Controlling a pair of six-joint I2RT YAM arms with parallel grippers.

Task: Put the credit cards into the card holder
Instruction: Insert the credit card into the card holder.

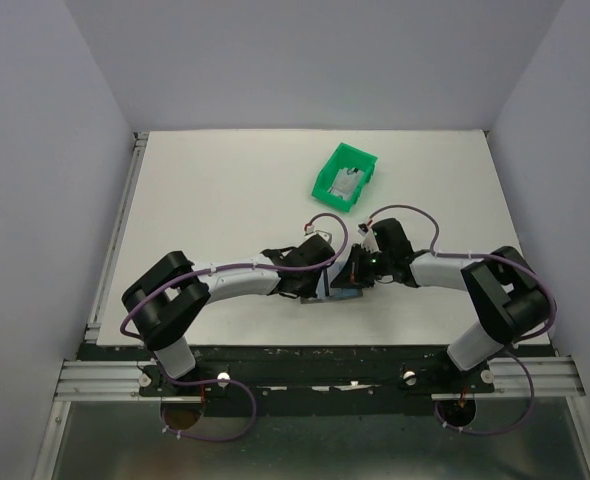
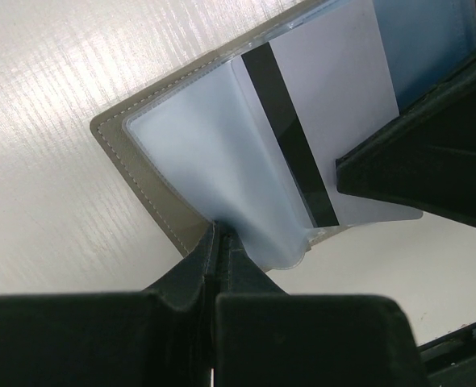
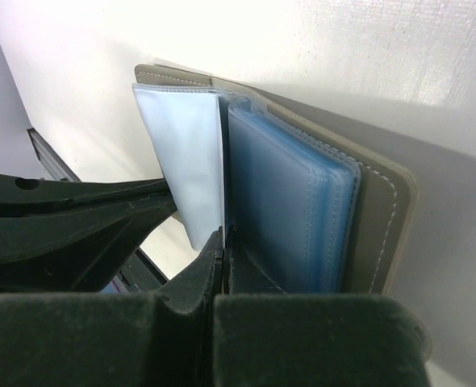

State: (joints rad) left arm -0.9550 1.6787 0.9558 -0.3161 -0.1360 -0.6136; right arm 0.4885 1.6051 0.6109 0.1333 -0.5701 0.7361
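Note:
The card holder [image 2: 133, 173] lies open on the table between both arms, grey-brown cover down and light blue sleeves fanned up. My left gripper [image 2: 222, 238] is shut on the edge of one clear sleeve. A white credit card [image 2: 335, 89] with a dark stripe sits partly inside that sleeve. My right gripper [image 3: 224, 238] is shut on this card's [image 3: 181, 153] edge, beside the stack of blue sleeves [image 3: 290, 210]. In the top view the two grippers [image 1: 325, 283] [image 1: 345, 278] meet over the holder [image 1: 347, 293].
A green plastic bin [image 1: 360, 155] stands on the table behind the grippers, with a pale silver-grey card [image 1: 348, 183] lying in it. The table's near edge and the arm bases run close in front of the holder. Grey walls close in both sides.

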